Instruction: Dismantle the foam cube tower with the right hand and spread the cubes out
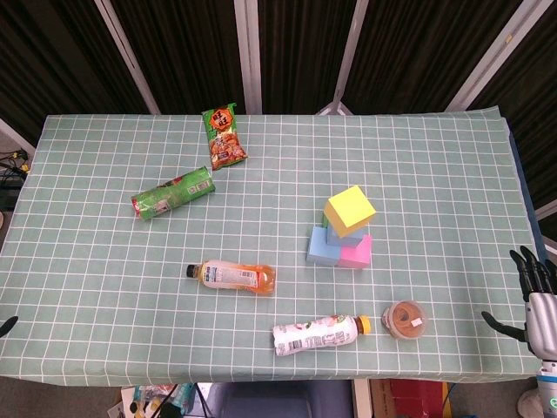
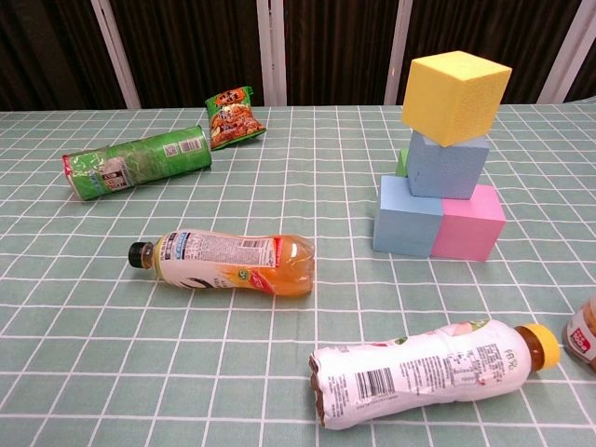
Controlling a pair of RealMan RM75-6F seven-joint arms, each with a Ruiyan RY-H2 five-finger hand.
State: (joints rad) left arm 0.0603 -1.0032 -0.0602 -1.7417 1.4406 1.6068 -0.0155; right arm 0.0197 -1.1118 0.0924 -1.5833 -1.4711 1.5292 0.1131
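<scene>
A counter (image 1: 104, 348) covered in a green checked cloth is seen from above and from chest height. Nearest the robot, a white-labelled bottle with a yellow cap (image 2: 433, 371) lies on its side, in front of the foam cube tower (image 2: 445, 158). Just right of that bottle, a small round jar (image 1: 404, 319) is seen. At the near right edge, well apart from the tower, the right robot hand (image 1: 534, 292) is held with fingers spread and nothing grasped. The left robot hand can only just be made out at the left edge of the view from above. Left of the tower, an orange drink bottle (image 2: 228, 262) lies on its side. The tower is stacked with a blue and a pink cube at the base, a second blue cube above, and a tilted yellow cube (image 1: 351, 211) on top. Farther left, a green canister (image 1: 173, 194) lies flat. Beyond it, a snack packet (image 1: 224, 138) is seen.
</scene>
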